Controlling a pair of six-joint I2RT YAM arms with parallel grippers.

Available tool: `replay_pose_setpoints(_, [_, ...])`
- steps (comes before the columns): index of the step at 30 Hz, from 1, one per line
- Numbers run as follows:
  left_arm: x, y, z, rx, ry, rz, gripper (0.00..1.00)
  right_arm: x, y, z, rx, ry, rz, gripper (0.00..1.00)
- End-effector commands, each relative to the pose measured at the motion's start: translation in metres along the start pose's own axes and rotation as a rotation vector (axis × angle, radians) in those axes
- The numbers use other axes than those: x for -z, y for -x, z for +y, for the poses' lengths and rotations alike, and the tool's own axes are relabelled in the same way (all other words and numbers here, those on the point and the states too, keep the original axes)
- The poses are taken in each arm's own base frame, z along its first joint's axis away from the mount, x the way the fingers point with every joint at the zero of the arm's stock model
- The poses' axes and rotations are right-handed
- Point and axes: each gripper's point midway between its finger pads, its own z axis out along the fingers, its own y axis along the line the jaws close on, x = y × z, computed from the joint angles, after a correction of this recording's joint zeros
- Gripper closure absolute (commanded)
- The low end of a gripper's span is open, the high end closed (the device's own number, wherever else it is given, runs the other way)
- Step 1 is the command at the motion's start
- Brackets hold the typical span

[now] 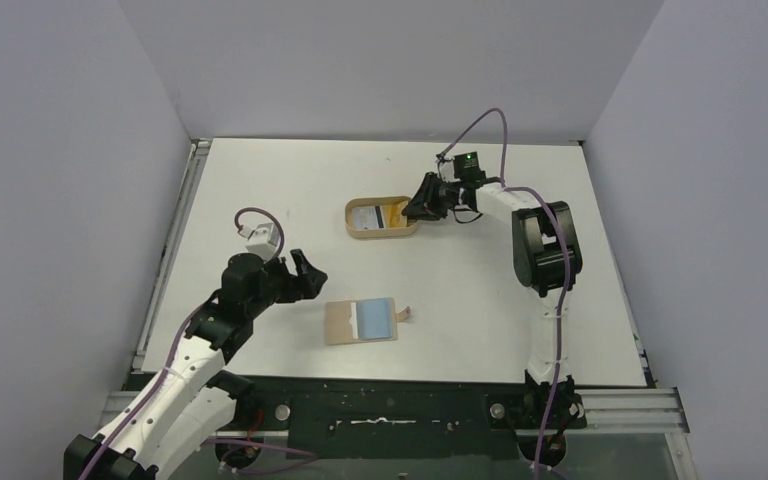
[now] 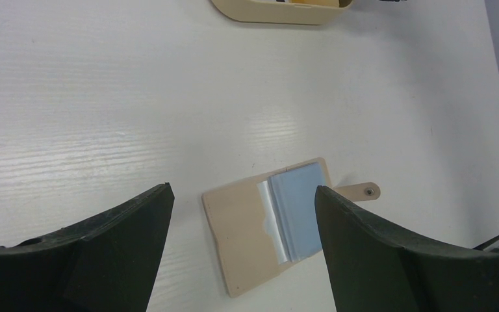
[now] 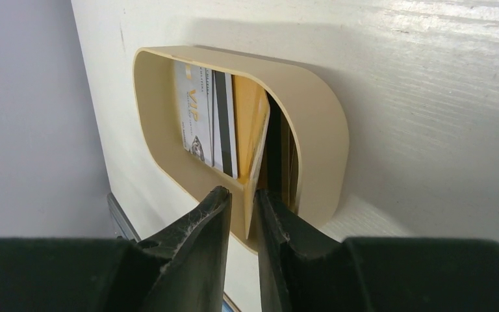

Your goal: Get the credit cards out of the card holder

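Observation:
The tan card holder (image 1: 340, 322) lies flat on the table with its tab to the right. A light blue pocket lies inside it. Both show in the left wrist view, holder (image 2: 240, 234) and blue pocket (image 2: 299, 208). My left gripper (image 1: 310, 272) hovers open and empty just left of the holder (image 2: 243, 192). My right gripper (image 1: 415, 208) is at the oval tray's right end. Its jaws stand a narrow gap apart (image 3: 243, 192). The yellow-orange card (image 3: 250, 117) stands on edge between them, leaning on the right finger.
The oval tan tray (image 1: 353, 228) sits at mid-table toward the back, its rim (image 3: 318, 117) close to my right fingers. A white card with a black stripe (image 3: 198, 117) lies in it. Grey walls close in the table on three sides.

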Motion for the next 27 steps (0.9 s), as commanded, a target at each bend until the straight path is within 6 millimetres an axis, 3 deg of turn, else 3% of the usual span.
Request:
replay_pose_setpoints(1, [0.001,0.007,-0.001,0.01,-0.009,-0.033,0.22,0.021,0.026,0.033,0.085,0.038,-0.068,0.77])
replay_pose_setpoints(16, [0.002,0.013,-0.001,0.009,-0.001,-0.042,0.22,0.072,0.04,0.054,0.221,-0.132,-0.123,0.71])
replay_pose_setpoints(22, [0.004,0.018,0.0,0.002,0.009,-0.059,0.22,0.102,0.045,0.074,0.315,-0.177,-0.188,0.7])
replay_pose_setpoints(25, [0.006,0.022,-0.002,-0.007,0.004,-0.071,0.21,0.118,0.044,0.084,0.368,-0.188,-0.252,0.65])
replay_pose_setpoints(27, [0.006,0.024,-0.005,-0.01,-0.007,-0.071,0.2,0.128,0.041,0.09,0.404,-0.171,-0.309,0.57])
